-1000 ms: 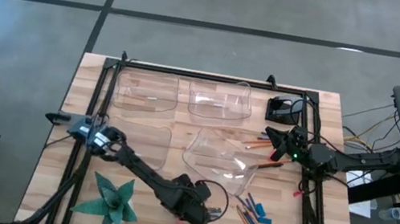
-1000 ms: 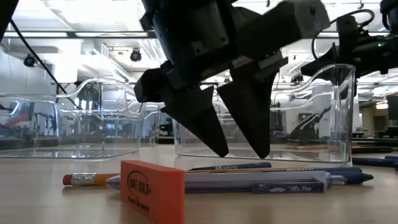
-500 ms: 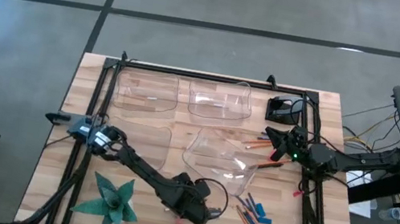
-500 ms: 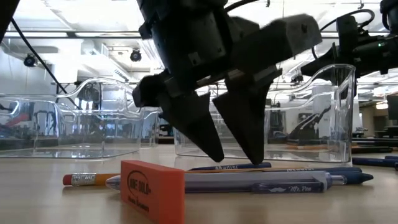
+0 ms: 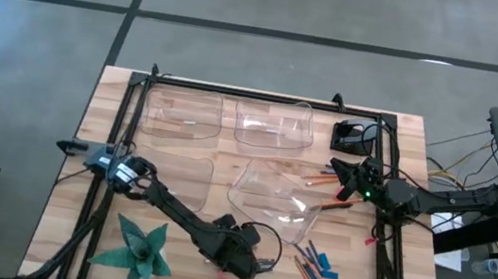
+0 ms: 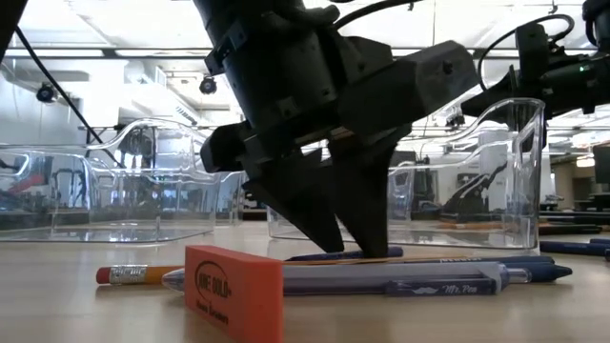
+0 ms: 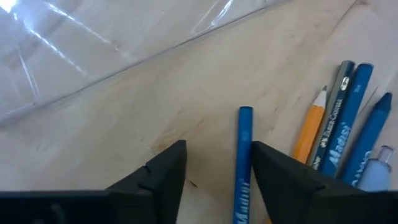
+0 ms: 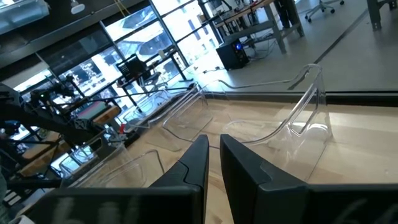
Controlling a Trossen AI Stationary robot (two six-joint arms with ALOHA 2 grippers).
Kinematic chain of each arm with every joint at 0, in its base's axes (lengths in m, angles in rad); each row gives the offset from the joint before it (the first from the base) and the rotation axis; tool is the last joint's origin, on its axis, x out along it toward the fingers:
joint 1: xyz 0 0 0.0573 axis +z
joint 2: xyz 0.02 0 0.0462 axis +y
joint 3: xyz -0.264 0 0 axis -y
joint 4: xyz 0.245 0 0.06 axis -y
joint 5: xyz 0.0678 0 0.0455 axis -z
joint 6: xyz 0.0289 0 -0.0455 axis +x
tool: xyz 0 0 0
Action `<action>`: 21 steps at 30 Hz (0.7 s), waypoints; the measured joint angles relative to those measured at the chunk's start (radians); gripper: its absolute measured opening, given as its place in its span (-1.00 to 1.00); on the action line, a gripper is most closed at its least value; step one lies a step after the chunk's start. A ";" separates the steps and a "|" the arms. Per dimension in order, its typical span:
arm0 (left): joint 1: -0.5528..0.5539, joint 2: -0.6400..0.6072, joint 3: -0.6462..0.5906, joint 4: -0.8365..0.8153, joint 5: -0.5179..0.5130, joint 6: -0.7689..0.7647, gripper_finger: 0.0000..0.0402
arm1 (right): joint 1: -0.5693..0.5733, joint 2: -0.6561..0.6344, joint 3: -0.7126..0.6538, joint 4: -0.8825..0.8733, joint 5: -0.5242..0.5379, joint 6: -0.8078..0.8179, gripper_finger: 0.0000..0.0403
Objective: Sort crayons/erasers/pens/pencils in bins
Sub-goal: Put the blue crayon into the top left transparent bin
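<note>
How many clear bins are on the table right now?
4: one bin at the back left, one back centre, one in the middle left, one tilted in the centre. None looks hidden.

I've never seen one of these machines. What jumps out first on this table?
The left gripper is down at the table's near edge, its fingers straddling a blue pen beside an orange-red eraser. Clear bins sit mid-table, one tilted, near the right gripper. A green paper star lies at the near-left corner.
</note>
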 joint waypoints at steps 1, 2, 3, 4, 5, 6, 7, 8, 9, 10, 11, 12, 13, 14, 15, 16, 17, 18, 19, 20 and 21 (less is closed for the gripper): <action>0.000 0.000 0.000 -0.006 0.000 0.003 -0.27 | 0.000 0.000 0.000 0.000 0.000 0.000 -0.83; 0.001 0.000 0.000 -0.011 0.000 0.005 -0.34 | 0.000 0.000 0.000 0.000 0.000 0.000 -0.83; 0.001 0.000 0.000 -0.013 0.000 0.005 -0.40 | 0.000 0.000 0.000 0.000 0.000 0.000 -0.83; 0.001 0.000 0.000 -0.014 0.000 0.005 -0.47 | 0.000 0.000 0.000 0.000 0.000 0.000 -0.83; 0.001 0.000 -0.001 -0.013 0.000 0.005 -0.53 | 0.000 0.000 0.000 0.000 0.000 0.000 -0.83; 0.001 0.000 -0.001 -0.012 0.001 0.005 -0.59 | 0.000 0.000 0.000 0.000 0.000 0.000 -0.83; 0.001 0.000 0.000 -0.012 0.001 0.006 -0.66 | 0.000 0.000 0.000 0.000 0.000 0.000 -0.83; 0.001 0.000 0.001 -0.012 0.003 0.007 -0.71 | 0.000 0.000 0.000 0.000 0.000 0.000 -0.83; 0.001 0.000 0.002 -0.010 0.007 0.016 -0.77 | 0.000 0.000 0.000 0.000 0.000 0.000 -0.83; 0.001 0.000 0.003 -0.009 0.010 0.027 -0.82 | 0.000 0.000 0.000 0.000 0.000 0.000 -0.83; 0.001 0.000 0.003 -0.008 0.014 0.030 -0.86 | 0.000 0.000 0.000 0.000 0.000 0.000 -0.83; 0.001 -0.001 0.003 -0.009 0.017 0.031 -0.90 | 0.000 0.000 0.000 0.000 0.000 0.000 -0.83; 0.001 -0.003 0.003 -0.009 0.020 0.031 -0.93 | 0.000 0.000 0.000 0.000 0.000 0.000 -0.83; 0.001 -0.008 0.003 -0.009 0.025 0.032 -0.95 | 0.000 0.000 0.000 0.000 0.000 0.000 -0.83; 0.002 -0.012 0.002 -0.009 0.029 0.032 -0.96 | 0.000 0.000 0.000 0.000 0.000 0.000 -0.83; 0.002 -0.015 0.001 -0.010 0.029 0.032 -0.97 | 0.000 0.000 0.000 0.000 0.000 0.000 -0.83; 0.002 -0.023 0.000 -0.012 0.030 0.033 -0.97 | 0.000 0.000 0.000 0.000 0.000 0.000 -0.83; 0.003 -0.029 -0.001 -0.020 0.036 0.037 -0.97 | 0.000 0.000 0.000 0.000 0.000 0.000 -0.83; 0.003 -0.034 -0.003 -0.027 0.045 0.047 -0.96 | 0.000 0.000 0.000 0.000 0.000 0.000 -0.83; 0.003 -0.040 -0.003 -0.026 0.046 0.056 -0.95 | 0.000 0.000 0.000 0.000 0.000 0.000 -0.83; 0.003 -0.047 -0.003 -0.024 0.046 0.063 -0.95 | 0.000 0.000 0.000 0.000 0.000 0.000 -0.83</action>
